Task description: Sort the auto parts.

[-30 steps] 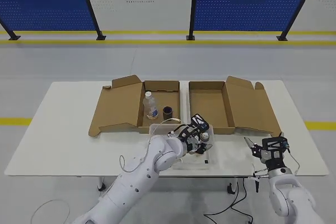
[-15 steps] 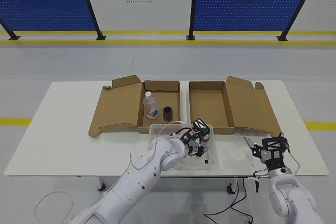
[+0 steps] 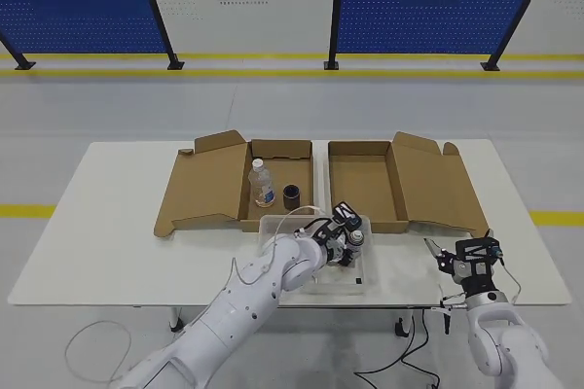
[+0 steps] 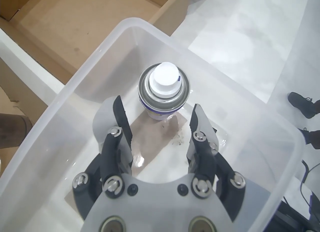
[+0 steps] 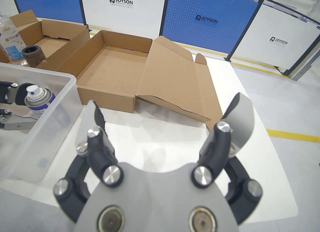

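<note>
Grasp step: left end effector (image 4: 158,106) wide, silver white-capped spray can (image 4: 163,92) just ahead of tips inside clear plastic bin (image 4: 212,73). Next: advance, close on can body, lift.

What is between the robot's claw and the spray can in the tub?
Nothing: the left wrist view shows only the tub's floor, with a brownish patch on it, between the left gripper and spray can.

One desk (image 3: 107,233) carries two cardboard boxes, a left box (image 3: 214,185) and a right box (image 3: 362,185). There is one clear bin (image 4: 100,52), one spray can (image 4: 163,87), one plastic bottle (image 3: 261,183), one dark cylindrical part (image 3: 292,195), and possibly one brownish sheet (image 4: 155,138) under the can.
</note>
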Robot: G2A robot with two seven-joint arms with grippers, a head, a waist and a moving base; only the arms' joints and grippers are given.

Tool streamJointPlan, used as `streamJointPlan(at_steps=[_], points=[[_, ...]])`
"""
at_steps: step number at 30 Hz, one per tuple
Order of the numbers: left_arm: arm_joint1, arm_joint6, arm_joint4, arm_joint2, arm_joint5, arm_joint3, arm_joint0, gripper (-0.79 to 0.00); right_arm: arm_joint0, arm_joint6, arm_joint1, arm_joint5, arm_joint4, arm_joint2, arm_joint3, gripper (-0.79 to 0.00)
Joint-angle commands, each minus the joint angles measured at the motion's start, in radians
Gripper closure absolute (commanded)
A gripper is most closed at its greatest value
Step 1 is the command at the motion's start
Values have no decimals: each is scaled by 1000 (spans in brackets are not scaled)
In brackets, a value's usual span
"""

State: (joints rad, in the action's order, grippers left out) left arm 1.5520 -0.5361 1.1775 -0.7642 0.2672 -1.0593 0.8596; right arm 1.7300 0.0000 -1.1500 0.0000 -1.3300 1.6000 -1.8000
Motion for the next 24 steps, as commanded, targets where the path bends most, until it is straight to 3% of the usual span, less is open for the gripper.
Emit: streamJointPlan(at_steps=[1,4,14,24], points=[[4,13,1,5,4,15,-7,-533,0,0,0,0,0,0,0,-785],[9,40,18,16,8,37,-21,-576,0,0,0,0,0,0,0,-785],[28,92,12,35,25,84,-43,-517,0,0,0,0,0,0,0,-785],[41,108,24,50,37,111,-61,-526,0,0,0,0,0,0,0,-785]])
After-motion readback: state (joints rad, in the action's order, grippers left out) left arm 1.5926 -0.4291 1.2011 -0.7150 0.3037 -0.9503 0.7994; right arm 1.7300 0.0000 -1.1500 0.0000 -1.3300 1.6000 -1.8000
